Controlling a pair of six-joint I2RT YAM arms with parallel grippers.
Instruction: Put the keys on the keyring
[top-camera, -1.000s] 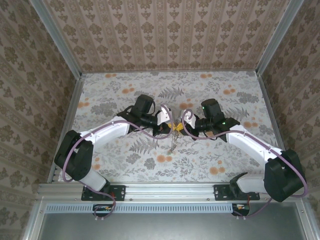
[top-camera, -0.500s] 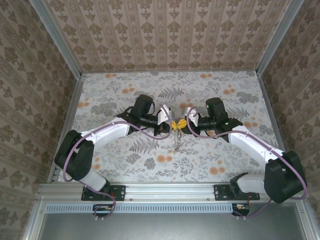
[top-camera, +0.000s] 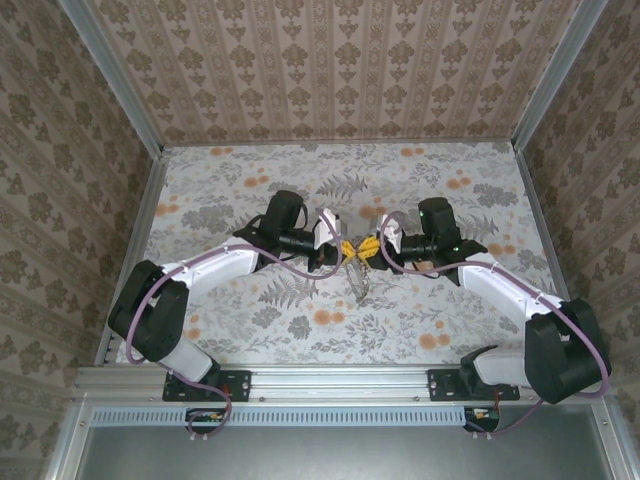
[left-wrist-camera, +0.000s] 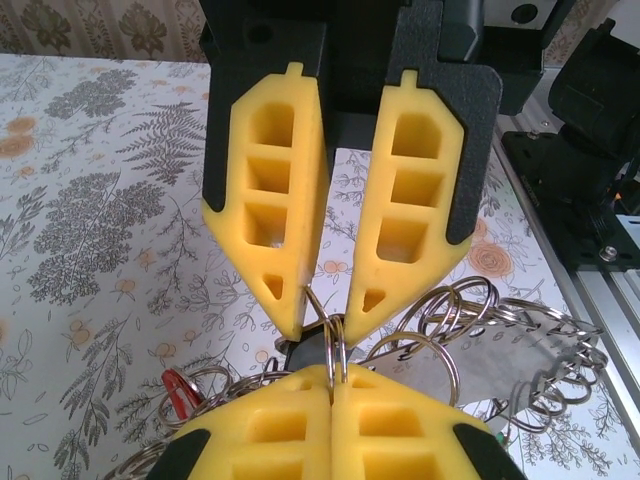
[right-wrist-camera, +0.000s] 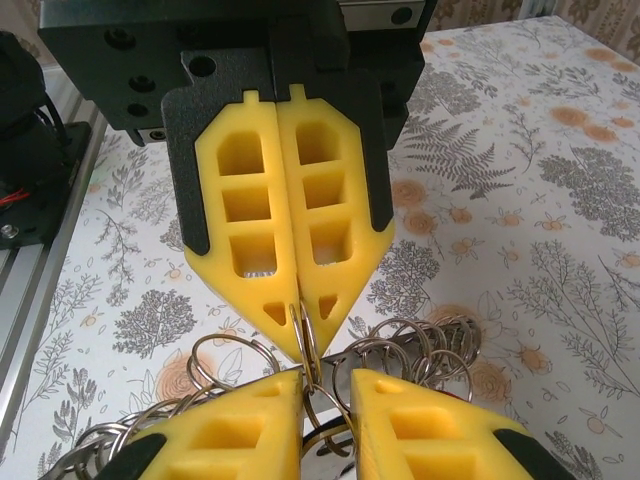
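Floral-patterned table (top-camera: 250, 180) lies under both arms, which meet tip to tip near its middle: the left gripper (left-wrist-camera: 332, 376) has its yellow fingers pressed together on the thin wire of the keyring (left-wrist-camera: 338, 345). The right gripper (right-wrist-camera: 325, 388) faces it with its fingers slightly apart, one on either side of the same wire, not pinching it. A bunch of smaller split rings (right-wrist-camera: 415, 345) clusters around that wire and dangles just below the two grippers in the top view, and a red key (left-wrist-camera: 178, 388) shows among the rings just beside the left fingers
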